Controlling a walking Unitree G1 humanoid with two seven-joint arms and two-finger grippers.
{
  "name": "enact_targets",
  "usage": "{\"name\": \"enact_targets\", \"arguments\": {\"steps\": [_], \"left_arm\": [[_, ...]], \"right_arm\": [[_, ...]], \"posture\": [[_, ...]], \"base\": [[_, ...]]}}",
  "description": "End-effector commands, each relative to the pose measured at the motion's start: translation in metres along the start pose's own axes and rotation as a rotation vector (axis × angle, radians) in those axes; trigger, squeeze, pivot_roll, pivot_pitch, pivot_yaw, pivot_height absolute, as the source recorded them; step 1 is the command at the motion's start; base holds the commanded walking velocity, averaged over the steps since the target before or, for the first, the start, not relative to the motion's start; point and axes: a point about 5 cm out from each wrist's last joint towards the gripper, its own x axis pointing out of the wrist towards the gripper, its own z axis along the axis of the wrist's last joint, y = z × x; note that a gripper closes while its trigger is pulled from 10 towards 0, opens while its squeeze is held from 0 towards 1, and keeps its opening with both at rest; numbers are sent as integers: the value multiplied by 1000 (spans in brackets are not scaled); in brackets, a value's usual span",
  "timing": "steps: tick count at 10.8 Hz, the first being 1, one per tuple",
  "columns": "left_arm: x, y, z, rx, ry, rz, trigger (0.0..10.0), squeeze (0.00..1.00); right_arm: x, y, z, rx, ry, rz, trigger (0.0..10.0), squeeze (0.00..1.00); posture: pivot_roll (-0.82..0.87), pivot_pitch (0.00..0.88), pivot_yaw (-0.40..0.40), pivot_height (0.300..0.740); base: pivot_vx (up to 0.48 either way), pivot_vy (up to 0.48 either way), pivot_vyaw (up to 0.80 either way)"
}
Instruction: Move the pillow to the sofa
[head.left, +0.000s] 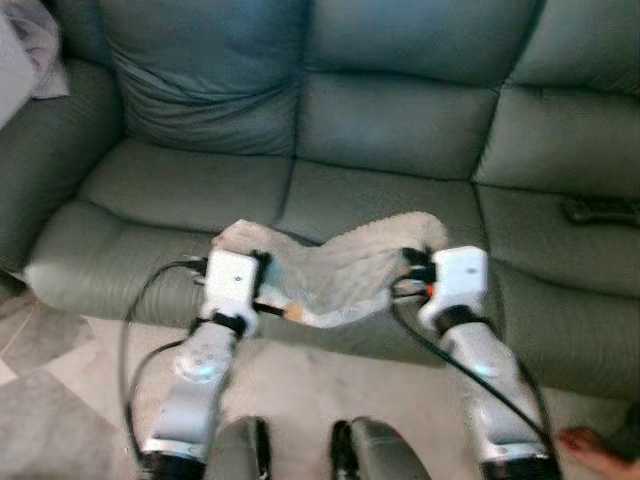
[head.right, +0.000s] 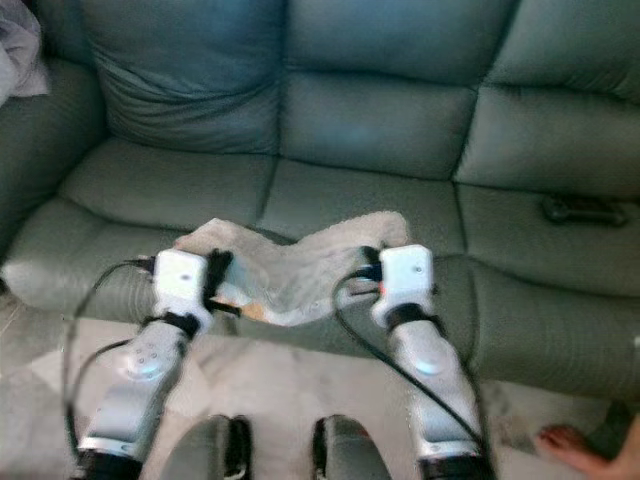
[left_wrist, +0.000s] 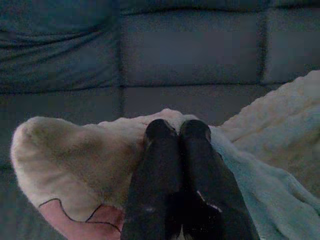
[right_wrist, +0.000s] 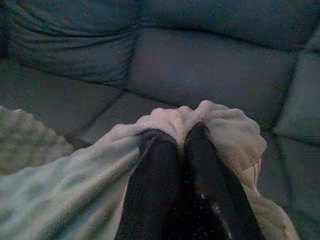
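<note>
The pillow hung between the two grippers over the front edge of the sofa, in front of the seam between the left and middle seat cushions. It was cream and fuzzy, with its long axis running side to side, parallel to the sofa's front edge. Its middle sagged while both ends were lifted.

The left gripper had its fingers closed together on the pillow's left end, where the fabric bunched around the fingertips and a pink patch with a dark outline showed below. The right gripper was likewise pinched shut on the right end, with fabric gathered into a fold above its fingers.

A dark, flat object lay on the right seat cushion, too blurred to identify. A person's bare foot rested on the tiled floor at the right.
</note>
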Motion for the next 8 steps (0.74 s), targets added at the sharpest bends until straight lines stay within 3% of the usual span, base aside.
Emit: {"name": "enact_targets", "arguments": {"steps": [1, 2, 8], "left_arm": [[0, 0, 3, 7, -15, -13, 10000, 0], [0, 0, 3, 5, -13, -13, 10000, 0], [0, -2, 4, -15, -20, -23, 10000, 0]], "right_arm": [[1, 7, 1, 12, -11, 17, 10000, 0], [1, 7, 1, 11, -11, 18, 10000, 0], [1, 7, 1, 6, -11, 11, 10000, 0]], "posture": [[-73, 168, -36, 740], [-74, 168, -36, 740], [-76, 169, -35, 740]], "base": [[0, -480, 0], [0, -480, 0], [0, 0, 0]]}}
